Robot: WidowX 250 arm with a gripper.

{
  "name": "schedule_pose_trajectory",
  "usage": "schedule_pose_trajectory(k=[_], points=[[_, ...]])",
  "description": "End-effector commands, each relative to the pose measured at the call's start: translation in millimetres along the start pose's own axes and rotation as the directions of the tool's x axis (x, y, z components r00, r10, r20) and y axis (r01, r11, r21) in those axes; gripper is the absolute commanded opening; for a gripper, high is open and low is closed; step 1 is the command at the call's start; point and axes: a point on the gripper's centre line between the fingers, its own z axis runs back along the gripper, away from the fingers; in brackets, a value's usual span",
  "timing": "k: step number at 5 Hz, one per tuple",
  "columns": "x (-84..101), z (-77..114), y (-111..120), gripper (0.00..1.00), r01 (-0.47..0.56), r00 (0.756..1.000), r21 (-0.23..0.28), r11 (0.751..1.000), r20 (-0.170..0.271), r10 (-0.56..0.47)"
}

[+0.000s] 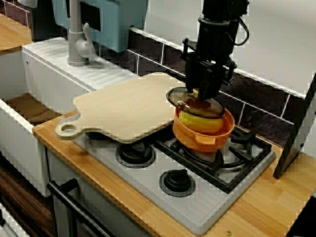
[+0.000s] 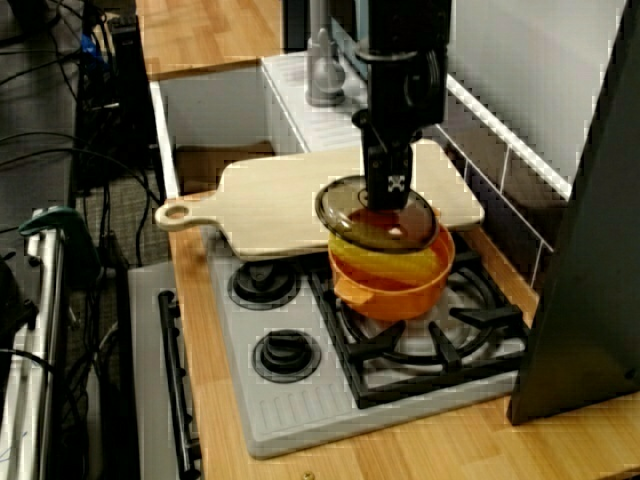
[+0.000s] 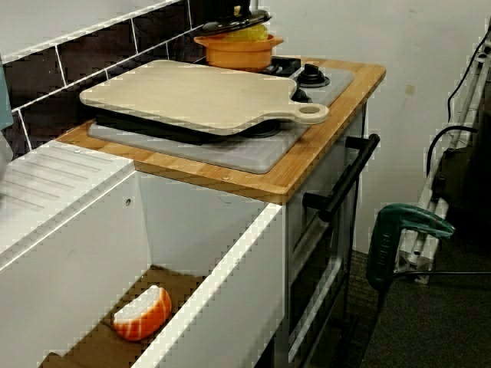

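Where the black arm comes down over the back burner, its claw (image 1: 201,95) has both fingers drawn in tight on the middle of a dark glass lid (image 1: 212,109). The knob is hidden between them, but the lid hangs from that grip.

- The lid is tilted. The edge toward the cutting board (image 1: 128,106) rides high, and the far edge dips toward the orange pot (image 1: 202,137). I cannot tell whether the low edge touches the rim.
- The pot stands on the black grate (image 1: 239,158) of the hob (image 1: 197,210), just beside the board's corner. Something yellow (image 1: 197,121) lies inside; its shape is too unclear to name.
- The view from the stove's end agrees: claw (image 2: 388,190) is upright and the lid (image 2: 375,225) slants across the pot's mouth.
- The board lies across the hob's other burners, its handle loop pointing out over the desk (image 1: 276,197).
- In the view from the sink end, an orange-and-white piece (image 3: 142,313) lies in the sink (image 3: 230,253), well apart from the pot.

My reading is that the pot is placed and filled. The lid is over it but neither seated flat nor lifted clear, and the grip is not let go.
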Motion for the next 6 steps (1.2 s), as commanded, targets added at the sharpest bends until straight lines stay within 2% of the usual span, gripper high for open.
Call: schedule_pose_trajectory(k=[1,2,3,4,5,6], points=[[-9.7,59.6,28.0,0.00,-0.040,0.988,-0.002,0.999,0.151,0.039],[-18.4,66.8,46.4,0.00,-0.060,0.986,-0.006,0.998,0.158,0.060],[-29.7,72.7,65.5,0.00,-0.084,0.978,0.009,0.996,0.192,0.081],[-41.2,67.5,84.2,0.00,-0.116,0.967,0.043,0.992,0.234,0.103],[-50.1,44.4,102.3,0.00,-0.136,0.960,0.085,0.987,0.258,0.110],[-53.5,13.4,110.0,0.00,-0.153,0.963,0.130,0.980,0.244,0.118]])
